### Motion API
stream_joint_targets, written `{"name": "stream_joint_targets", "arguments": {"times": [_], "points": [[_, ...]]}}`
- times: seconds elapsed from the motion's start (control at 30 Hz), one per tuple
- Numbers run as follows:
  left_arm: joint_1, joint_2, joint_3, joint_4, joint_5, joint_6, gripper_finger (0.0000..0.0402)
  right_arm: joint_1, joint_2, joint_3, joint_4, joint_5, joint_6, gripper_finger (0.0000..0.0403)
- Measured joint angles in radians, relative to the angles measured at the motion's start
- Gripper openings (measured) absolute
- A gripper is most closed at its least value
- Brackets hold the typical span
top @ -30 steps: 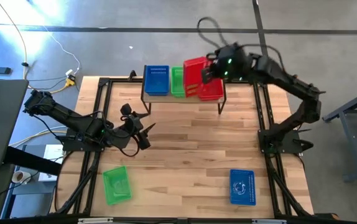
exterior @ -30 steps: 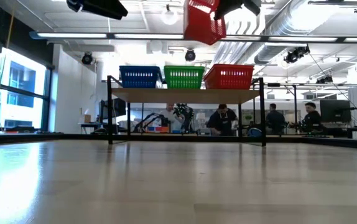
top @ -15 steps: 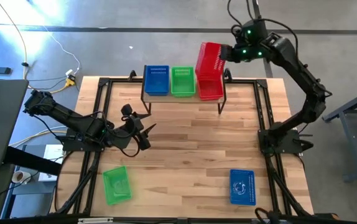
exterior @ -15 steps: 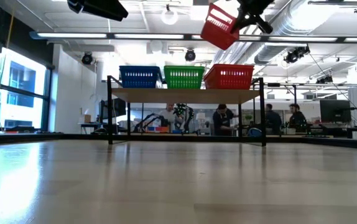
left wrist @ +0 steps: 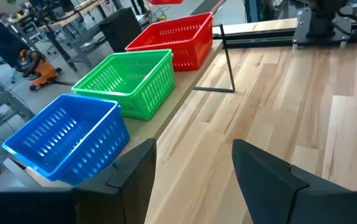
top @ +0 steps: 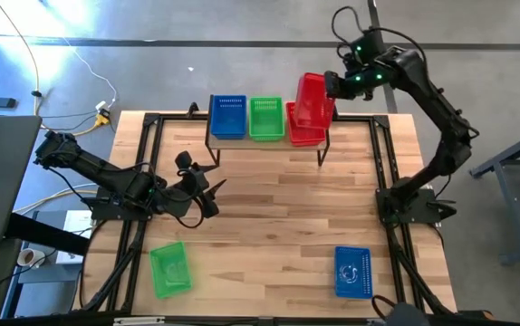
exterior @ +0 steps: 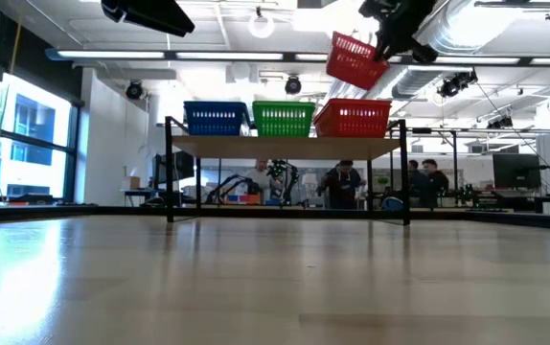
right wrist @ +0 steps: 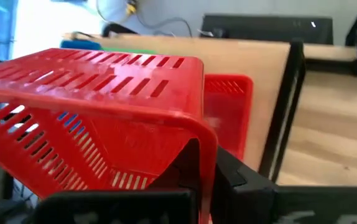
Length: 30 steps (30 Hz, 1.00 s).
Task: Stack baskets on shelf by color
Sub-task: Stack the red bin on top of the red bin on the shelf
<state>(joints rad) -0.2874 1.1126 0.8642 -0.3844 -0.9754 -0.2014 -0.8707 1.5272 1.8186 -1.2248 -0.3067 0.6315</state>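
1. Right end effector pinches the rim of a tilted red basket, holding it in the air above the shelf, over the shelf's right end.
2. Left end effector, fingers spread and empty, hangs over the worktop in front of the shelf's left end.
3. No brand, label or writing can be read on any basket or on the arms.
4. On the shelf stand a blue basket, a green basket and a second red basket, side by side, long axes running front to back across the board; the raised basket covers much of the red one from above.
5. In front of the shelf on the worktop lie a loose green basket toward the left and a loose blue basket toward the right, openings up, long axes roughly front to back.
6. Beyond the shelf, people at benches are too small to make out.
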Motion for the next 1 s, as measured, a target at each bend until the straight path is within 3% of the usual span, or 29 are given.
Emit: {"name": "stream_joint_targets", "arguments": {"times": [0.43,0.57,0.8,1.0], "points": [[0.000,0.000,0.000,-0.014,0.000,-0.024,0.0200,-0.006,0.109,0.000,-0.061,-0.072,-0.053,0.0000],[0.000,0.000,-0.001,-0.016,0.000,-0.027,0.0200,-0.012,0.111,0.012,-0.079,-0.047,-0.076,0.0000],[0.000,0.000,-0.001,-0.016,0.000,-0.035,0.0200,-0.029,0.111,0.146,-0.095,-0.023,-0.099,0.0000],[0.000,0.000,-0.001,-0.016,0.000,-0.057,0.0200,-0.033,0.110,0.182,-0.216,0.024,-0.109,0.0000]]}}
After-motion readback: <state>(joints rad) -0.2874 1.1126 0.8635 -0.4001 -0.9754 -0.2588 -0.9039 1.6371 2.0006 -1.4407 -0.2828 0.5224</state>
